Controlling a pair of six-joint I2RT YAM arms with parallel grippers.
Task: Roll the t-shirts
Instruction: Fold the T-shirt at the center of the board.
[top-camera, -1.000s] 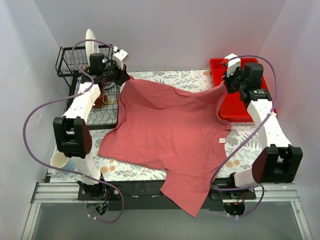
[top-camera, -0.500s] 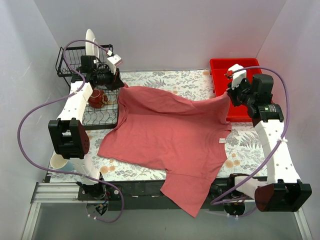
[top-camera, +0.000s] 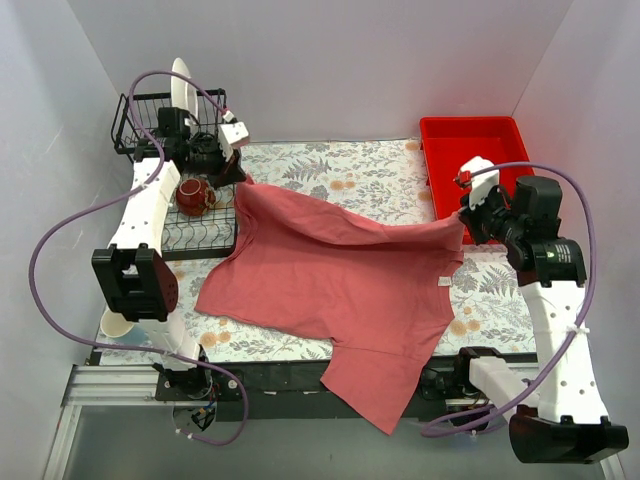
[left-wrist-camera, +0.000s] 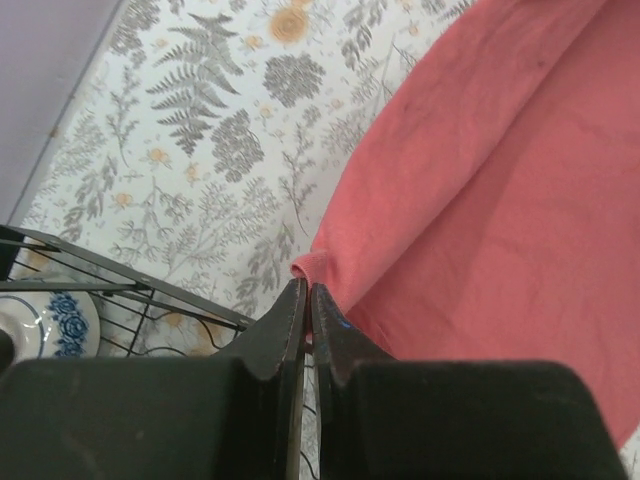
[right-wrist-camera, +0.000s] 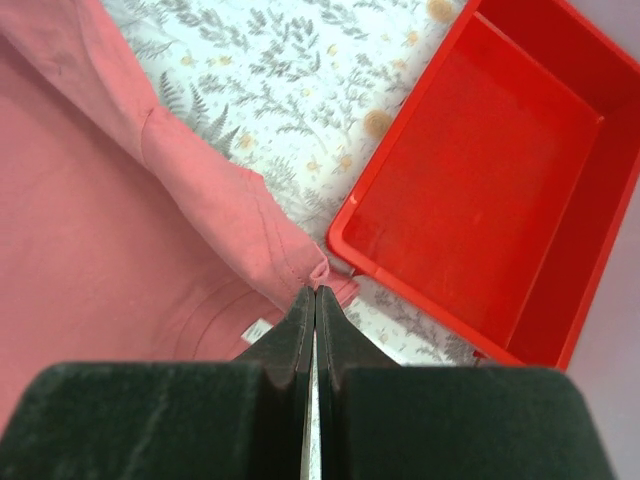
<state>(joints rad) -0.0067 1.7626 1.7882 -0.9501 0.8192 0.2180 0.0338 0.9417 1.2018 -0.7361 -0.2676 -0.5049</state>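
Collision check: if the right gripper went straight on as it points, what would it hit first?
The t-shirt it pinches; beyond that, probably the floral table cover beside the red tray.

Top view overhead; wrist views close, downward, on t-shirt (top-camera: 340, 270)

Light is bright, even and soft, falling from above. In the top view the t-shirt (top-camera: 340, 270) shows only gentle shading along its folds, darker just under its raised far ridge. The wall (top-camera: 330, 70) behind the t-shirt is evenly lit and pale. The tray (top-camera: 470, 140), right of the t-shirt, is strongly saturated, with a mild sheen on its floor in the right wrist view. In both wrist views the t-shirt is fairly sharp, while the left gripper (left-wrist-camera: 305, 300) and right gripper (right-wrist-camera: 315, 300), below it, are dark, soft-edged and out of focus.
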